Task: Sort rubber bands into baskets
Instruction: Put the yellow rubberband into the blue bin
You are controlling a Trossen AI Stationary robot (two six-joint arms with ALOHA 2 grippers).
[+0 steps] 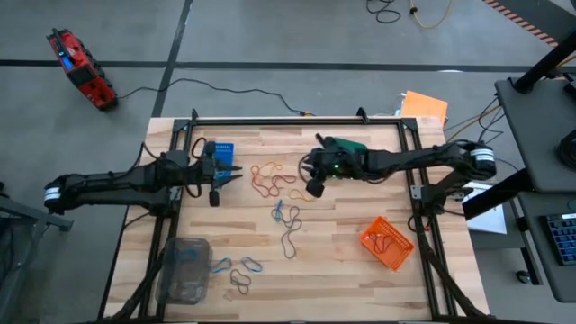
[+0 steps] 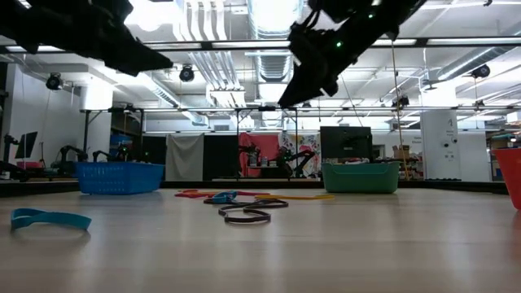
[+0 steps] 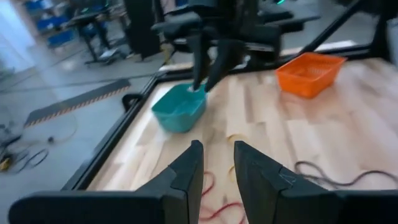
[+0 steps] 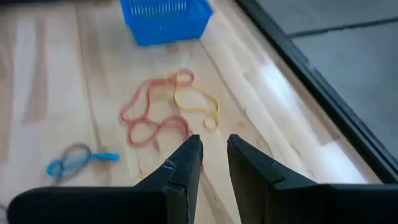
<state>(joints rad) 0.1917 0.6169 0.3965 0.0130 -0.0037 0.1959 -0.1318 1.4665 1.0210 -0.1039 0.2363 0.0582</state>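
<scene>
Rubber bands lie loose on the wooden table: red, orange and yellow ones in the middle, a blue one, dark ones and more blue and dark ones near the front. The blue basket, teal basket, orange basket and clear basket stand around them. My left gripper hovers beside the blue basket, slightly open and empty. My right gripper hovers in front of the teal basket, above the red and yellow bands, slightly open and empty.
A black frame runs around the table's edges. The orange basket holds a red band. Bare wood lies between the orange basket and the bands in the middle. The low view shows a blue band lying near the camera.
</scene>
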